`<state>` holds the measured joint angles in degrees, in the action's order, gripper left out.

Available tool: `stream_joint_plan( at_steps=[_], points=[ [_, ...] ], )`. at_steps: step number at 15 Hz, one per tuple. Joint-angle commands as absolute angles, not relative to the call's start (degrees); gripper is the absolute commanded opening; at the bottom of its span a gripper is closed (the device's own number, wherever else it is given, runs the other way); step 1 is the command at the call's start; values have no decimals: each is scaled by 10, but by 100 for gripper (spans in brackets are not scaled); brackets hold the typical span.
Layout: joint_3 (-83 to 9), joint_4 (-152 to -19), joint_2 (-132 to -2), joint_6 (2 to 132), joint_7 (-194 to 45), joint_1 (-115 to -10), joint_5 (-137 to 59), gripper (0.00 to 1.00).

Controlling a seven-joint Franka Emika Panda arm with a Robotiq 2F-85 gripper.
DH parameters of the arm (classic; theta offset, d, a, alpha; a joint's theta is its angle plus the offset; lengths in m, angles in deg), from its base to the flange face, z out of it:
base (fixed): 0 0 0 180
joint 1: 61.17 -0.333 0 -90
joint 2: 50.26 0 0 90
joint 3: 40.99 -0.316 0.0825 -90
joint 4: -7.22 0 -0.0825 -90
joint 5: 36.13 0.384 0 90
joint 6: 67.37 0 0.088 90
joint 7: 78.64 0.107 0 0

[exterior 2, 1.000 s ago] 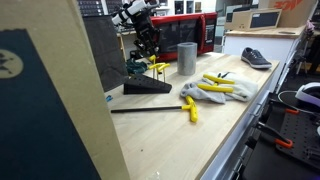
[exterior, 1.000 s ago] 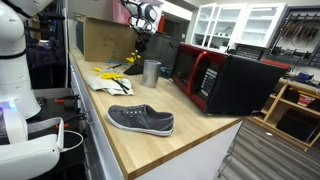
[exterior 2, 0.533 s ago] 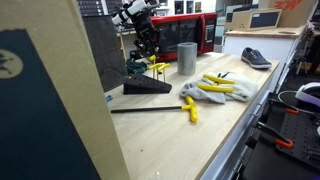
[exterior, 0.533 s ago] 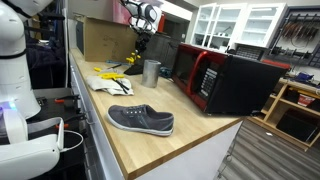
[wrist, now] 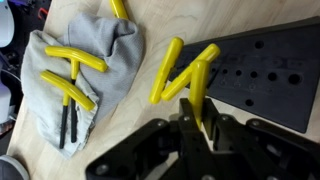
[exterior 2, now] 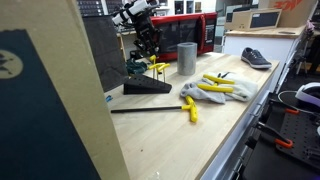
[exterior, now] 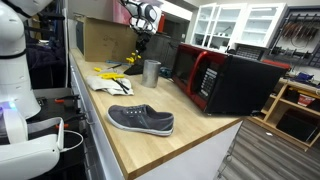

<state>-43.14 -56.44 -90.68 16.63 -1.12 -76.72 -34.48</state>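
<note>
The arm (exterior: 140,14) reaches down from the upper centre of both exterior views, wrist pointing at the surface (exterior 2: 215,135). The end effector (wrist: 200,128) sits at the bottom centre of the wrist view. Its jaws are narrow and clamped on the yellow-handled hex key (wrist: 199,88), beside the black perforated block (wrist: 270,70). A grey cloth (wrist: 110,55) lies at upper left. Compared with the earlier frames, arm pose and grip are unchanged.

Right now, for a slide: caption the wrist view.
Gripper clamps a yellow T-handle hex key by a black perforated stand; more keys lie on a grey cloth.
</note>
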Motion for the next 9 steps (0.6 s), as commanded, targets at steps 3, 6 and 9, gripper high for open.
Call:
stream_joint_plan(
  at_steps=[3,6,9],
  points=[
    [-430,-600,-909,229,-19,-776,-360,4],
    [-429,-605,-903,236,-15,-777,-364,4],
    [-429,-612,-898,246,-13,-778,-366,4]
  ],
)
